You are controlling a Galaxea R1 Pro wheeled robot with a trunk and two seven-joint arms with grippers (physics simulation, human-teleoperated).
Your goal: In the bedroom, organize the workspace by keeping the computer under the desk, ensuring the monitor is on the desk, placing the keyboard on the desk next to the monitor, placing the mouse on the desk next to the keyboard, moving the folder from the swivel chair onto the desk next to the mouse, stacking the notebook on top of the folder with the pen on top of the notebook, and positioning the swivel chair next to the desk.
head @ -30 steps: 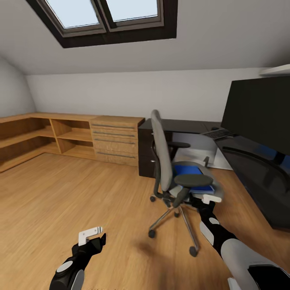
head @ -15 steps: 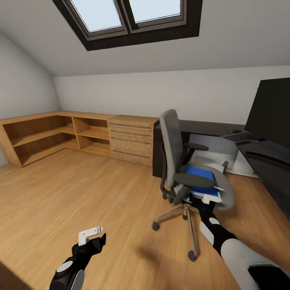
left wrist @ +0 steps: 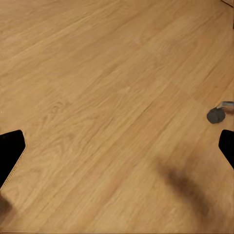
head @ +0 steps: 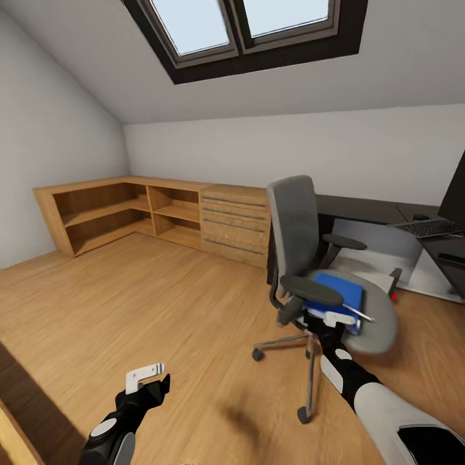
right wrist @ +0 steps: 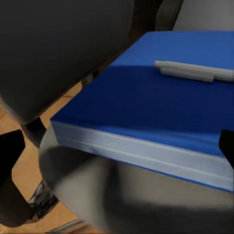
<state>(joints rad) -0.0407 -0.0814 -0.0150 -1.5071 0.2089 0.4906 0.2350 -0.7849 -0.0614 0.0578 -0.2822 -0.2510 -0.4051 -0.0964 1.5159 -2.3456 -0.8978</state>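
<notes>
Left hand (head: 150, 376), fingers spread, hangs idle over bare floor (head: 129, 310) at 7 o'clock. Right hand (head: 336, 318), grip state not discernible, sits at the swivel chair (head: 303, 258); folder (head: 336, 298) and pen (right wrist: 192, 70) lie on the seat. Step judged: repositioning the chair; next, push toward the desk (head: 381, 210) at 3 o'clock. Versus earlier, the view has panned left.

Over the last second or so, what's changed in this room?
The whole view swung left: the shelves came further into sight and the monitor slid almost out. The swivel chair turned with the right hand at its seat edge, swinging the seat toward the desk. The blue folder with a pen on it stayed on the seat. The left hand kept its pose.
</notes>
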